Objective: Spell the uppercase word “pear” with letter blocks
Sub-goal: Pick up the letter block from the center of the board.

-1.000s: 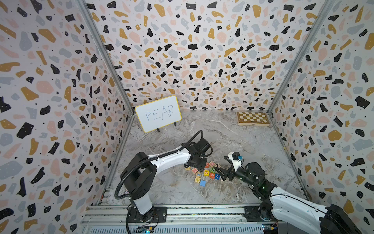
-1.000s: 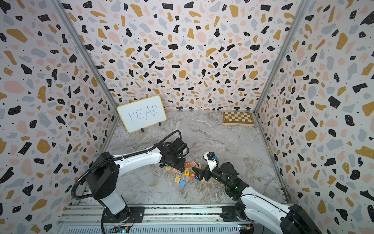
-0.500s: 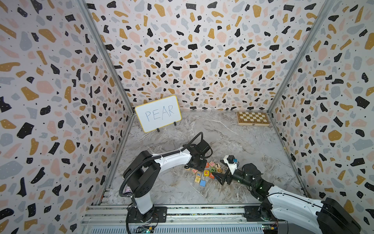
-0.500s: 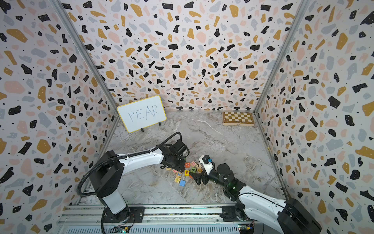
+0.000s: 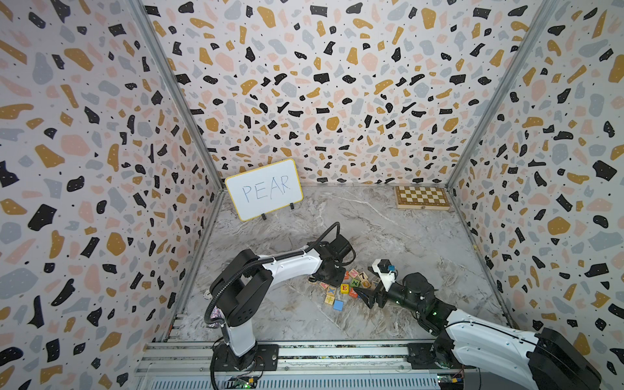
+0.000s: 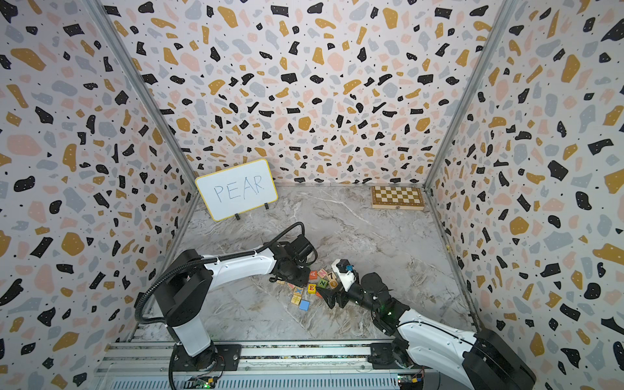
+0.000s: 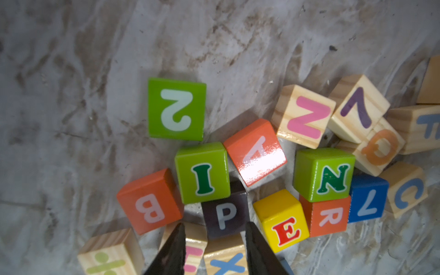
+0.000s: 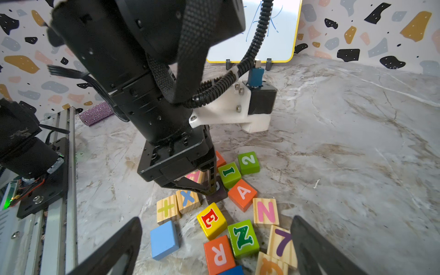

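Your right gripper (image 8: 215,220) has edged toward the pile since a second ago, jaws wide and empty, nearside of the black P block (image 7: 223,215). The E block (image 7: 282,221) sits just beside P. Your left gripper (image 7: 214,225) straddles P, narrowed but not yet pinching, likely because P leads the word.

White arm links (image 5: 290,265), black joints (image 5: 243,290), ribbed black cable (image 8: 214,91), white camera mount (image 8: 226,114)

Terrazzo-patterned walls (image 5: 304,84), grey marble floor (image 5: 388,236)
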